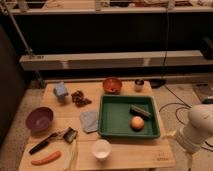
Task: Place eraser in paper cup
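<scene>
The eraser (140, 110), a dark grey block, lies in the far right part of the green tray (107, 118), just behind an orange ball (137, 123). The paper cup (101, 148) stands upright and white near the table's front edge, just in front of the tray's left corner. Of the robot only a white arm segment (200, 128) with its gripper shows, at the lower right beside the table. My gripper is in view, with its jaws standing wide, and touches neither the eraser nor the cup.
On the wooden table are a purple bowl (39, 119) at left, a red-brown bowl (112, 85) and a small dark cup (139, 85) at the back, and a grey-blue pad (89, 120). A black-handled tool (42, 143) and an orange stick (45, 158) lie front left.
</scene>
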{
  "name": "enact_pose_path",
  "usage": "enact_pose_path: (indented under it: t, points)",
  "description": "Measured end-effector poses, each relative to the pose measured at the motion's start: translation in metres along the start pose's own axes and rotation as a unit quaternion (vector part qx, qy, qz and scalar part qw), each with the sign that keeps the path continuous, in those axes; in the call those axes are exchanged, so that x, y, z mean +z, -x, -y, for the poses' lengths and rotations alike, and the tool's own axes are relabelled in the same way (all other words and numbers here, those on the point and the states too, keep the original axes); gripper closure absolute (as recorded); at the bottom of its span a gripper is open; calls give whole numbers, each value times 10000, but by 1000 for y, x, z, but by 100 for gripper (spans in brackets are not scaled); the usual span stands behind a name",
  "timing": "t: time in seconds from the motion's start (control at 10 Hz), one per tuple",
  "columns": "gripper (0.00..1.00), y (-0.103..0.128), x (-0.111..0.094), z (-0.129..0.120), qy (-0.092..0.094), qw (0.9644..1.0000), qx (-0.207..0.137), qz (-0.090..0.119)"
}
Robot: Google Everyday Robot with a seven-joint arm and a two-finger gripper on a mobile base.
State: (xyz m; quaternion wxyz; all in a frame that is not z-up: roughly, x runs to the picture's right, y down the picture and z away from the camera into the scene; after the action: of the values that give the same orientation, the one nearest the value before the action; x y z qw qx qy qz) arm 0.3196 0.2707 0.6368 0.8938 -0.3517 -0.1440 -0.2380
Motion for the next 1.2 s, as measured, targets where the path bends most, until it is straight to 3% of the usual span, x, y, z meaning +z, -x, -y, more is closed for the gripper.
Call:
enact_pose_path:
  t: [0.2, 0.5, 1.0, 1.2]
  points:
    - [20, 0, -8, 15, -149, 9999, -6, -86]
    - [20, -17, -20, 82, -453, 9987, -91, -194]
    - [20, -42, -34, 202, -1049, 9936, -296, -299]
    - [20, -54, -30, 225, -1281, 9911, -235, -276]
